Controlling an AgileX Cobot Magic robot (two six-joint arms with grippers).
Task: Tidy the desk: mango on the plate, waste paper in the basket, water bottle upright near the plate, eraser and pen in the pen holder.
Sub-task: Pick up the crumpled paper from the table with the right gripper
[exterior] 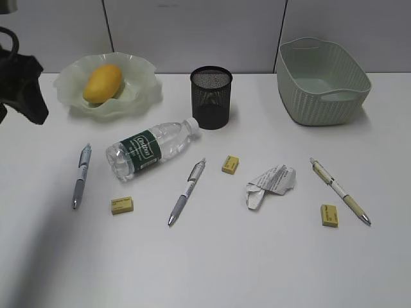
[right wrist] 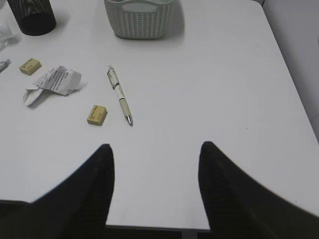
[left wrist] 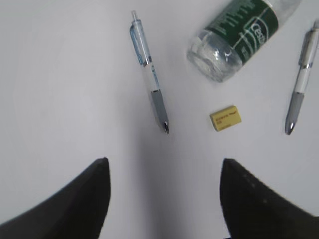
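Note:
The mango (exterior: pixel 103 83) lies in the wavy-rimmed plate (exterior: pixel 142 90) at the back left. On its side in front of the black mesh pen holder (exterior: pixel 211 97) lies the water bottle (exterior: pixel 151 149). The crumpled waste paper (exterior: pixel 270 185) rests right of centre, and the basket (exterior: pixel 324 80) stands at the back right. Three pens (exterior: pixel 81 175) (exterior: pixel 187 190) (exterior: pixel 339 190) and three yellow erasers (exterior: pixel 121 205) (exterior: pixel 230 164) (exterior: pixel 329 215) lie flat. My left gripper (left wrist: pixel 163 164) hangs open and empty above the desk, short of a pen (left wrist: pixel 149 79) and an eraser (left wrist: pixel 226 118). Over the front edge my right gripper (right wrist: pixel 155 147) stands open and empty.
The left arm's dark body (exterior: pixel 26 83) shows at the exterior view's far left, beside the plate. A grey partition wall runs behind the desk. In the right wrist view the desk's front edge (right wrist: pixel 149 228) lies just under the fingers.

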